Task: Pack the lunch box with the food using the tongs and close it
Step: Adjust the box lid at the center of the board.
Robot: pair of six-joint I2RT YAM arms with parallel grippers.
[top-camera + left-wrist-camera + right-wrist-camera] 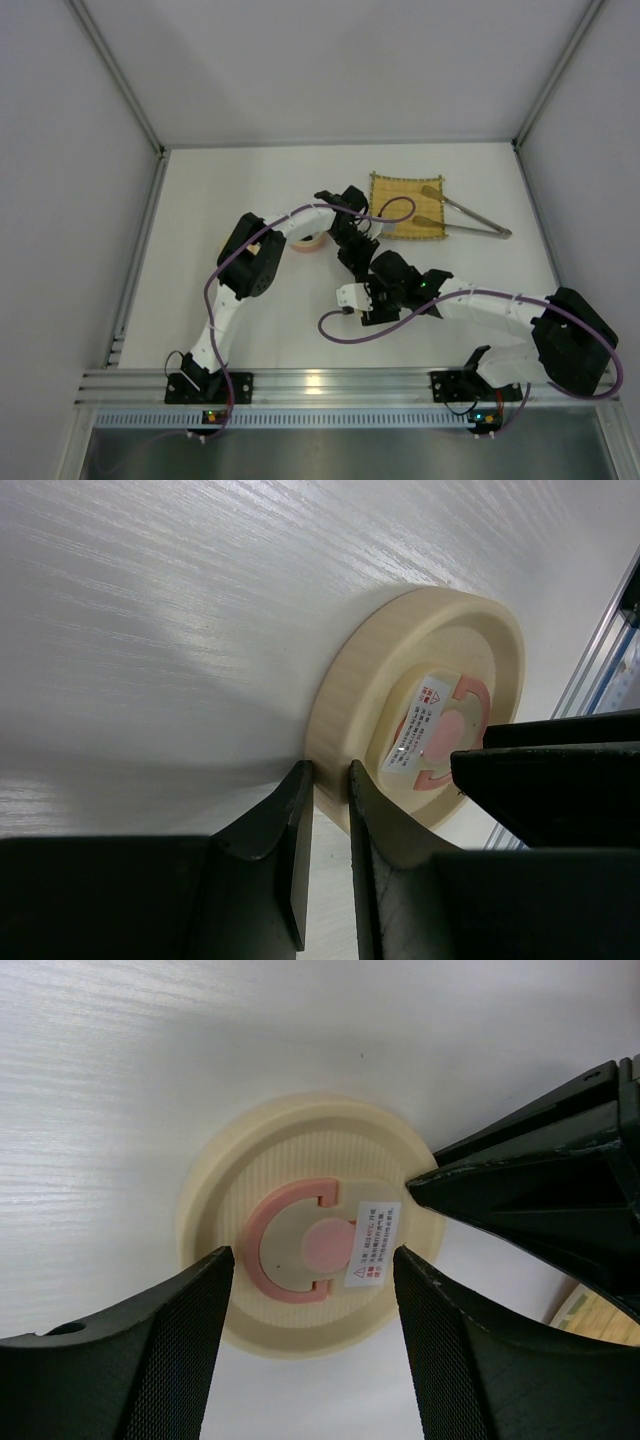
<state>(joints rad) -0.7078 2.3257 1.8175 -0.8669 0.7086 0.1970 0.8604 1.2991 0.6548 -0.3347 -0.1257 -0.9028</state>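
- Pinches the raised rim of the cream round lid [420, 640] between the nearly closed jaws of the left gripper [328, 780], one finger outside the rim and one inside;
- Shows a pink ring mark, a pink dot and a small white label on the lid's face; places the lid near the middle of the white surface [250, 180];
- Holds the right gripper [312, 1260] over the same lid with jaws spread wide, one at each side of its near edge, clasping nothing;
- Finds the tongs [475, 222] well apart, far right; sets their open ends on the woven yellow mat [400, 200], joined end on the bare surface beside it
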